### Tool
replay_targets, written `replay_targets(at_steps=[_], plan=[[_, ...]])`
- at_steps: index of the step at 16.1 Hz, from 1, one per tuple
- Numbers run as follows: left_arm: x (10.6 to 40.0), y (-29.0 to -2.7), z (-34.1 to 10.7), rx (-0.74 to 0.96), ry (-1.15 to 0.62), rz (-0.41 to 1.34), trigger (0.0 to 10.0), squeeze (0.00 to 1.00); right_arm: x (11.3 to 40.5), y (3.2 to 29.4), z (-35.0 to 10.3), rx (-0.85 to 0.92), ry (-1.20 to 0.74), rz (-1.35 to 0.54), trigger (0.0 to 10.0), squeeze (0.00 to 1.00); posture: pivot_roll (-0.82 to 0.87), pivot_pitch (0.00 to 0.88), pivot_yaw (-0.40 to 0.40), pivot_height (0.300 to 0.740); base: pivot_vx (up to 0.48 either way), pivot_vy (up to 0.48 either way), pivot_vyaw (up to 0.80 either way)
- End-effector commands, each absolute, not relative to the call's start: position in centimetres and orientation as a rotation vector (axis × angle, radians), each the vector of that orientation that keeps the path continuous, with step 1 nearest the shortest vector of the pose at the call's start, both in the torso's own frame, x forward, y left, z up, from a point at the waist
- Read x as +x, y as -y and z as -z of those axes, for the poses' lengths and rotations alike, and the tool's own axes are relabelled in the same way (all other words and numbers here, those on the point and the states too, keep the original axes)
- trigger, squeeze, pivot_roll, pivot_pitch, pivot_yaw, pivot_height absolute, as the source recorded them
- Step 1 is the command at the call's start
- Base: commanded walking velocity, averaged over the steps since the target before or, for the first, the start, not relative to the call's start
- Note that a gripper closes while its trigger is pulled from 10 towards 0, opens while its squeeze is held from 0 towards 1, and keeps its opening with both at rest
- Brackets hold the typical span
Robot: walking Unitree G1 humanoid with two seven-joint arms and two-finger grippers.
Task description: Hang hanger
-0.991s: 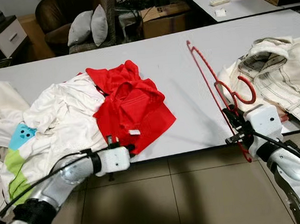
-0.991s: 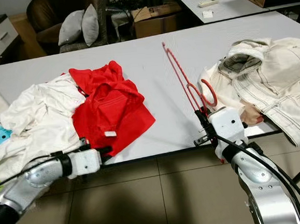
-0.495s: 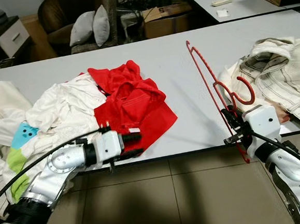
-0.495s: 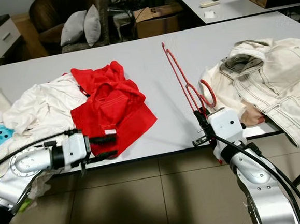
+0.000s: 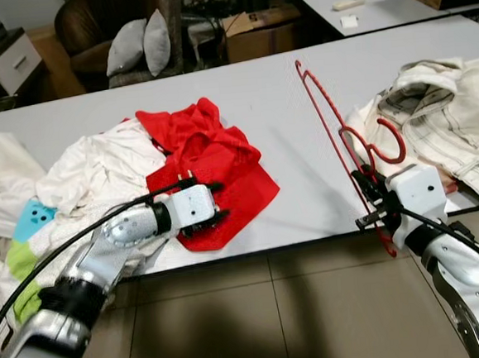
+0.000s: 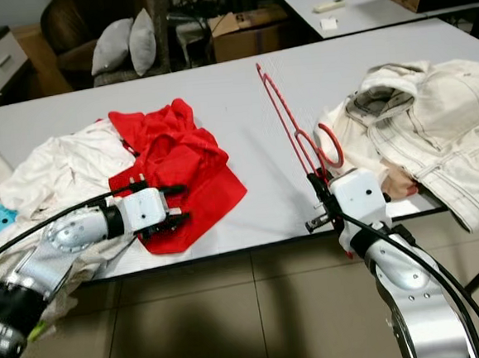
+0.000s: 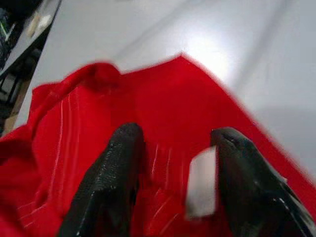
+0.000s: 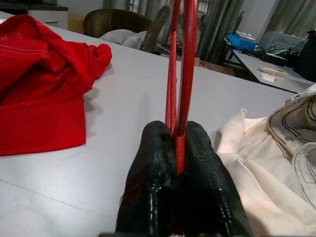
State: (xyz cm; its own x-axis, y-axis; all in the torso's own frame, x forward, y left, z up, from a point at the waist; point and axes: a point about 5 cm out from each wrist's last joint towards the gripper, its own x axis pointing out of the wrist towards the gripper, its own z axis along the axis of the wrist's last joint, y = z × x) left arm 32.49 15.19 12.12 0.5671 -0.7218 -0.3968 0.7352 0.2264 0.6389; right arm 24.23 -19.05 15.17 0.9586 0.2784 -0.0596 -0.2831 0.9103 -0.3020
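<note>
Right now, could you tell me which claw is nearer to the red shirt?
Left. The left claw hangs open right over the red shirt, its fingers either side of the white tag. The right claw is off across the table, shut on the red hanger.

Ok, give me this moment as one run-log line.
right end effector: shut on red hanger, upright at table edge | left end effector: open over red shirt | hanger not in shirt

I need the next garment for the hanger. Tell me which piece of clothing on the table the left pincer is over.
The red garment, between the white clothes pile and the cream jacket. The open left pincer straddles its white label.
</note>
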Motion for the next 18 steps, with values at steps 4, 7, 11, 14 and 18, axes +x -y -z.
replay_targets(at_steps=[4,7,11,14,18], plan=[[33.8,-15.8,-11.8,1.005,-0.059,0.956,10.0,0.00,24.2,18.7,-15.3,-0.304,-0.002,-0.293,10.0,0.00,-0.11,0.000,0.157,0.740,0.000,0.000,0.00],[33.6,-16.4,-11.7,1.032,-0.088,1.010,3.4,0.00,24.2,18.8,-15.3,-0.304,-0.002,-0.285,10.0,0.00,-0.11,0.000,0.159,0.740,0.000,0.000,0.00],[33.8,-16.7,-11.5,1.061,-0.107,1.019,0.0,0.00,24.4,18.7,-15.3,-0.301,0.002,-0.287,10.0,0.00,-0.10,0.000,0.155,0.740,0.000,0.000,0.00],[33.7,-17.6,-11.1,1.084,-0.158,1.014,0.0,0.00,24.6,18.7,-15.3,-0.303,0.005,-0.289,10.0,0.00,-0.10,0.000,0.151,0.740,0.000,0.000,0.00],[34.3,-18.4,-11.0,1.090,-0.216,0.940,0.0,0.00,24.8,18.7,-15.4,-0.303,0.009,-0.290,10.0,0.00,-0.10,0.000,0.153,0.740,0.000,0.000,0.00]])
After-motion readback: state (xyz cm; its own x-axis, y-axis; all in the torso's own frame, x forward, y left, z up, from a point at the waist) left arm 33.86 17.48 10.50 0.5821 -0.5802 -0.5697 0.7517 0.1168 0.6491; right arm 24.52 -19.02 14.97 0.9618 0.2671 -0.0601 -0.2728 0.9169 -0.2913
